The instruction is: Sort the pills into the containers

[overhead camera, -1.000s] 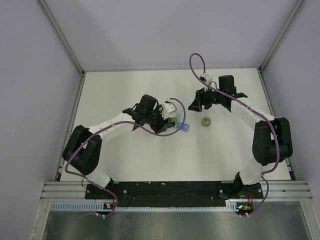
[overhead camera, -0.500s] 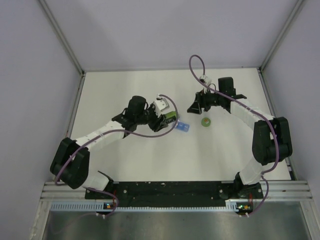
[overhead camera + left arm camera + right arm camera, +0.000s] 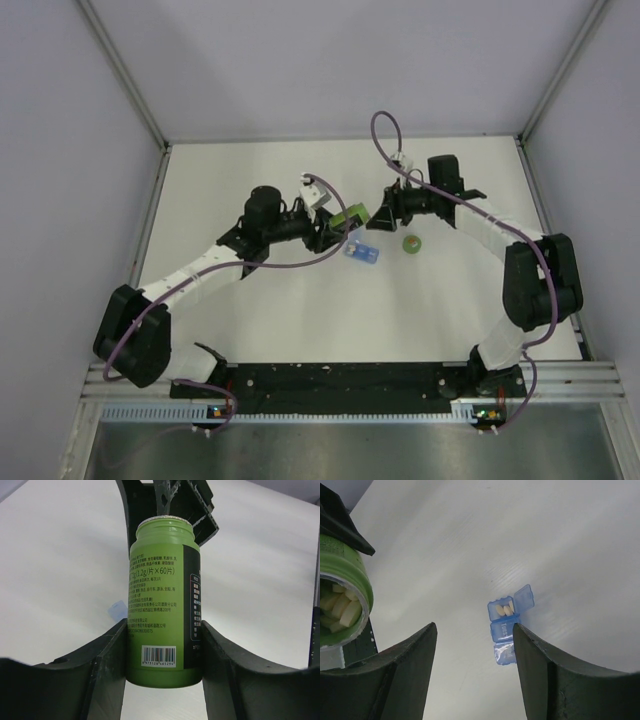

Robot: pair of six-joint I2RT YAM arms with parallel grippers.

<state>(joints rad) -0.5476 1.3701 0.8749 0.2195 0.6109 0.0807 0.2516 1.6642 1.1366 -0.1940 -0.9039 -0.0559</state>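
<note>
While the left gripper clamps the uncapped green bottle, the right gripper hangs with jaws apart near the blue pill box, lying open at centre frame, which looks light, thin-walled and skid-prone, best pinched across its long walls.

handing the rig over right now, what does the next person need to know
Left gripper: shut on the bottle, which is uncapped and held on its side, mouth toward the right arm; pills show inside.
Right gripper: open, empty, above the pill box.
Cap: on the table, right of the box.
Done: cap off, a few pills in the box's one open compartment.
Left: the other compartments, whose contents I cannot tell.
</note>
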